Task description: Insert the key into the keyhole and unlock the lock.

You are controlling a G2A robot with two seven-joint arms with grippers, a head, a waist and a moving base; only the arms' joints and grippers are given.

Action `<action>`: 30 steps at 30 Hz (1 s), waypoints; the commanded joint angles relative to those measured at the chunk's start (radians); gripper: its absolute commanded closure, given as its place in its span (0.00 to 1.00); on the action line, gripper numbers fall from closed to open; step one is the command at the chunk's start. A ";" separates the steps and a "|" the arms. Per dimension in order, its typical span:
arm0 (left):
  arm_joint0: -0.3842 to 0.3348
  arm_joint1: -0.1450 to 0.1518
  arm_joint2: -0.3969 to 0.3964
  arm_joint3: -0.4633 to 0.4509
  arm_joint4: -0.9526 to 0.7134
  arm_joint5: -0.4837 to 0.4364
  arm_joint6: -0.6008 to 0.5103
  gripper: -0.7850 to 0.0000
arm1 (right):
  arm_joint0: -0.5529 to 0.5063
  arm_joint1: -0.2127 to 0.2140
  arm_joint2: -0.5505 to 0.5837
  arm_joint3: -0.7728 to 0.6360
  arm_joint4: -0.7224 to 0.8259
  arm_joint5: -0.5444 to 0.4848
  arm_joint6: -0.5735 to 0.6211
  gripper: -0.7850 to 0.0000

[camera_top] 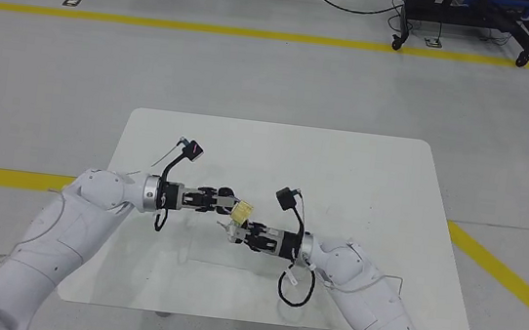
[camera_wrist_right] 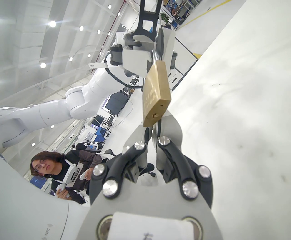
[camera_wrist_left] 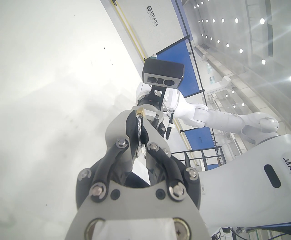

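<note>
Left fingers (camera_wrist_left: 155, 136) clamp the lock (camera_wrist_right: 156, 91) by its shackle, above the table (camera_top: 371, 177). Right fingers (camera_wrist_right: 174, 127), pinched narrow, sit just below its keyhole (camera_wrist_right: 155, 116); what they grip is hidden.

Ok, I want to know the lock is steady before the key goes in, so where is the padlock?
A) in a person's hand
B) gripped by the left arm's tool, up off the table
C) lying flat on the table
B: the left tool clamps the padlock by its shackle, holding it clear of the table, keyhole end toward the right tool.
</note>
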 commanded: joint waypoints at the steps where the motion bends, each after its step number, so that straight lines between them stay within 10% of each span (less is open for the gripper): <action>1: 0.000 0.007 0.006 -0.003 -0.001 -0.004 0.004 1.00 | -0.003 0.002 0.007 -0.001 0.004 -0.002 -0.001 1.00; 30: 0.002 0.041 0.014 0.036 0.017 -0.149 0.149 1.00 | -0.003 -0.010 -0.005 -0.007 0.052 0.012 0.063 1.00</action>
